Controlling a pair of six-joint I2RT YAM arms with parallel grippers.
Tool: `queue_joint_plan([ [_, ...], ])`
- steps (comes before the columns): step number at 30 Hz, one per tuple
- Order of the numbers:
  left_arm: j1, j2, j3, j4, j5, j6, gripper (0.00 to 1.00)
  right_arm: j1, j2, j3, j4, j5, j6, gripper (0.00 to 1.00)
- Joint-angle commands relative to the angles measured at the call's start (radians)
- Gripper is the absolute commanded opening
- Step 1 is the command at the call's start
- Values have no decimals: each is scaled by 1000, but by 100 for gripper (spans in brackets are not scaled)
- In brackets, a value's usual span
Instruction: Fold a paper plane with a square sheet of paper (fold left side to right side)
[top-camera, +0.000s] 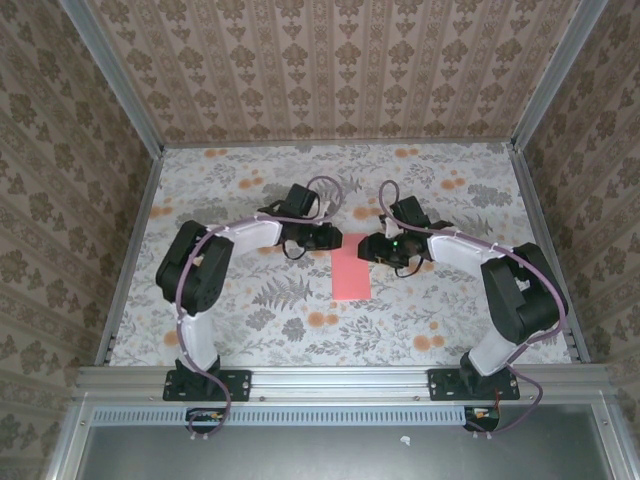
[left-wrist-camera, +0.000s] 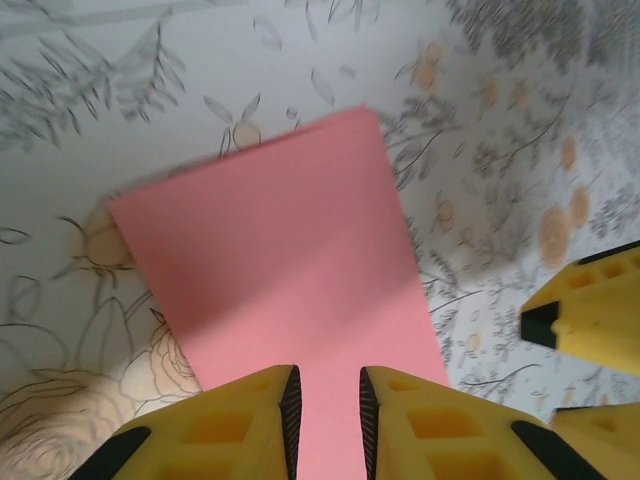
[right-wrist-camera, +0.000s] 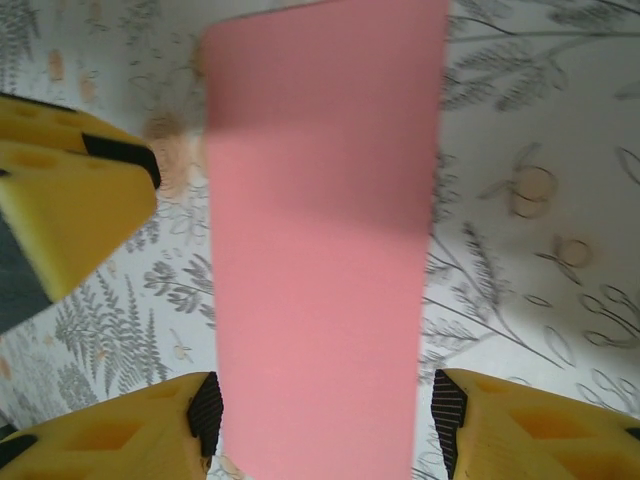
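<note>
The table is covered with a pale cloth printed with grey leaves and small orange flowers. It is enclosed on the left, right and far sides by walls papered in a brown damask pattern, and an aluminium rail runs along the near edge.

The pink sheet of paper is seen lying flat near the middle of the table as a tall rectangle, its long sides running near to far.

Both arms are bent at the elbow and are reached inward from their bases, so that the two wrists meet over the far end of the sheet. The left gripper is placed at the sheet's far left corner and the right gripper at its far right corner.

In the left wrist view the left gripper's yellow fingers are held only a narrow gap apart over the paper. In the right wrist view the right gripper's fingers are spread wide, with the sheet spanning the space between them.
</note>
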Motion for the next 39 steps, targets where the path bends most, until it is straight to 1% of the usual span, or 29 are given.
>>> queue_joint_plan([
  [1,2,44,19,11,-1,-24,25,-10,-32,-23,-33,5,13,61],
  [5,2,72,18,8,-10,-23,24,-17,-33,-30,-101,-10,1,60],
  [8,1,80,10,5,-14,-20,24,-22,-29,-35,-144,-32,-1,56],
  [10,1,76,-2,1,-25,-17,24,-23,-19,-28,-182,-59,-1,53],
  [13,1,69,-14,-2,-28,-14,24,-24,-11,-38,-203,-109,18,51],
  [16,-2,73,-17,7,-23,-17,23,-22,-2,-65,-162,-179,58,49],
  [19,-7,75,-20,13,-24,-20,23,-18,20,-72,-129,-214,84,48],
  [30,-8,70,-22,18,-25,-22,24,22,102,-35,-82,-223,113,46],
  [39,-8,60,-29,31,-18,-22,24,30,107,-25,-8,-224,147,41],
])
